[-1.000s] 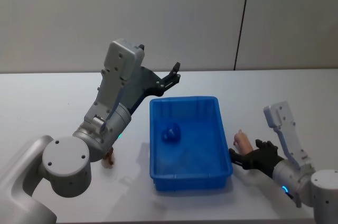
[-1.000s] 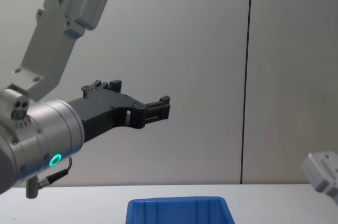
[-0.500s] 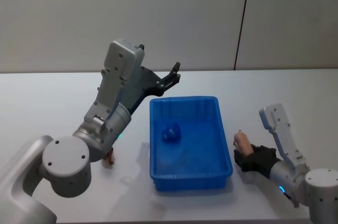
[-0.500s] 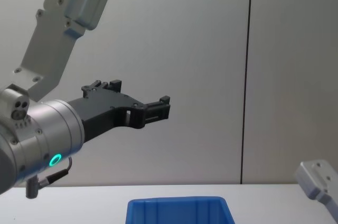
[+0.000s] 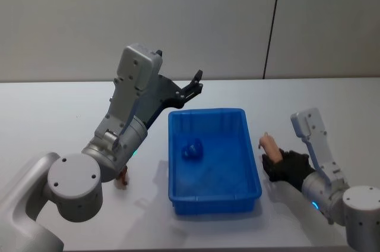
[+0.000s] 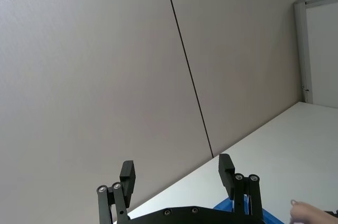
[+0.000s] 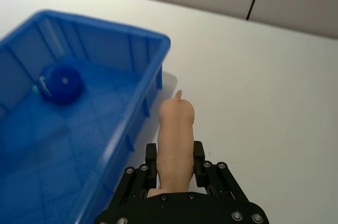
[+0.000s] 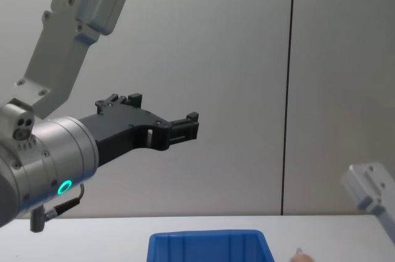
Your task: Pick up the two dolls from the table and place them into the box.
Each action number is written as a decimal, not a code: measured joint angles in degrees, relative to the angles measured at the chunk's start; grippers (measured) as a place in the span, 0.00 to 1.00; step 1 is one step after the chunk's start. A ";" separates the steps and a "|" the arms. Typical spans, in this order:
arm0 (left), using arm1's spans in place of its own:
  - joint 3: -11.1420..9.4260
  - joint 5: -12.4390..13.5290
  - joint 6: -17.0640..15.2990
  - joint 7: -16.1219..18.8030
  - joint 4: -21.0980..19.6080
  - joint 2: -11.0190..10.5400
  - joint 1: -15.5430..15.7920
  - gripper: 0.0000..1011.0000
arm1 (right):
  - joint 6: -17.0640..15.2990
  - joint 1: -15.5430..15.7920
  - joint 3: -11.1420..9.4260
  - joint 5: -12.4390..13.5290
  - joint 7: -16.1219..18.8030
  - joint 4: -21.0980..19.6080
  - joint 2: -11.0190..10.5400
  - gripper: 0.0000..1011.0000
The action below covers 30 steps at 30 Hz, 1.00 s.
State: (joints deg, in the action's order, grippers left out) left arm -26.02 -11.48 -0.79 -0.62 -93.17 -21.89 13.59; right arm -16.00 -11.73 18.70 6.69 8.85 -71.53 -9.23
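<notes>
My right gripper is shut on a pale pink doll, held a little above the table just right of the blue box. The doll's tip pokes up at the bottom of the chest view. A small orange-brown doll lies on the table left of the box, partly hidden under my left arm. My left gripper hangs open and empty, high above the box's far left corner.
A round dark blue toy lies inside the box near its far left. The table stretches free to the right of and behind the box, up to a plain grey wall.
My right gripper has turned onto the pink doll and raised it slightly off the table, closer to the box's right wall. The left arm has not moved.
</notes>
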 joint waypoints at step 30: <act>0.00 0.00 0.00 0.00 0.00 0.00 0.00 0.99 | 13.78 -3.23 2.35 1.37 13.85 -2.80 2.85 0.62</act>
State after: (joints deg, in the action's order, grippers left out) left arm -26.02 -11.48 -0.79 -0.62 -93.17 -21.89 13.58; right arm -2.22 -14.97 21.05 8.06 22.70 -74.33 -6.38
